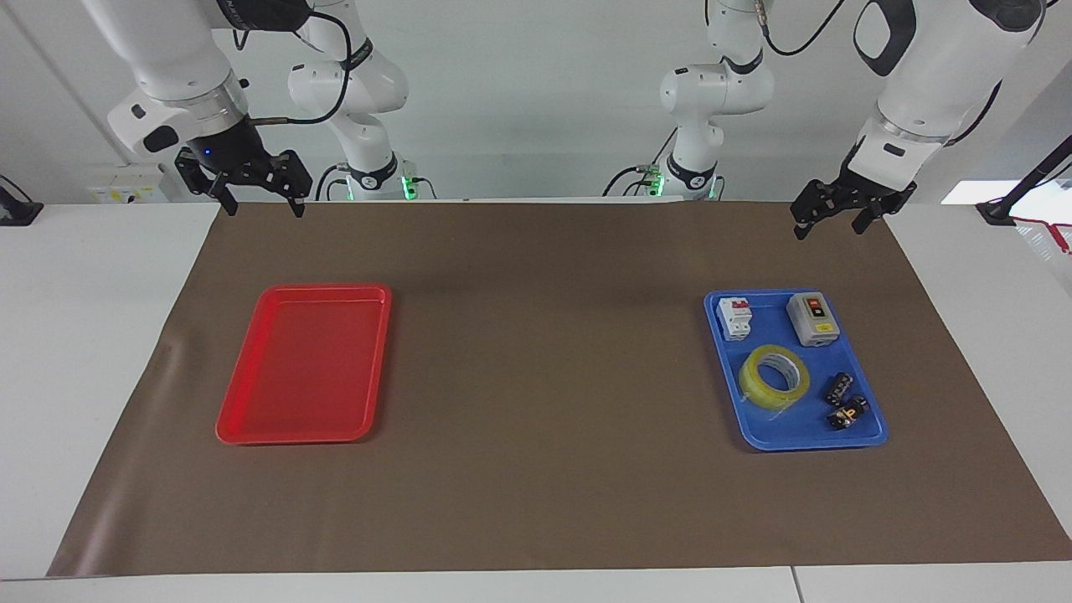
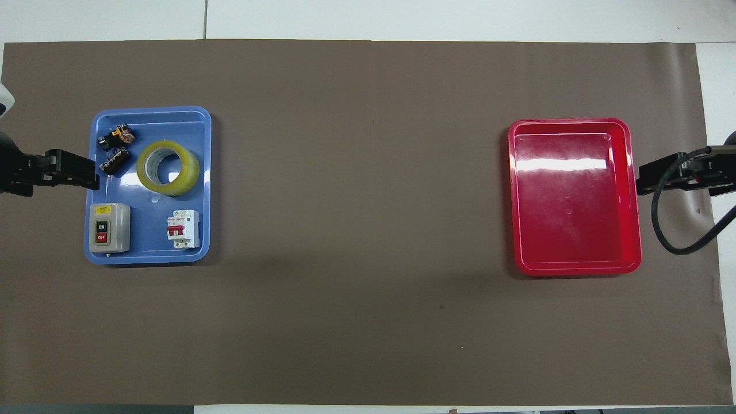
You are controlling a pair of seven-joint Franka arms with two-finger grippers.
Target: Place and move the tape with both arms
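The tape (image 1: 756, 386) (image 2: 190, 170), a yellow roll with a pale core, lies flat in the blue tray (image 1: 796, 432) (image 2: 149, 253) at the left arm's end of the table. My left gripper (image 1: 829, 226) (image 2: 86, 174) hangs open and empty, raised over the brown mat's edge at that end, apart from the tray. My right gripper (image 1: 261, 201) (image 2: 647, 178) is open and empty too. It is raised over the mat's edge at the right arm's end, clear of the red tray (image 1: 306, 368) (image 2: 575, 195), which holds nothing.
In the blue tray, a grey switch box (image 1: 812, 318) (image 2: 109, 228) and a white breaker (image 1: 736, 318) (image 2: 183, 229) sit nearer to the robots than the tape. Two small dark parts (image 1: 840, 388) (image 2: 114, 160) lie beside the roll. Brown mat (image 1: 544, 377) spans between the trays.
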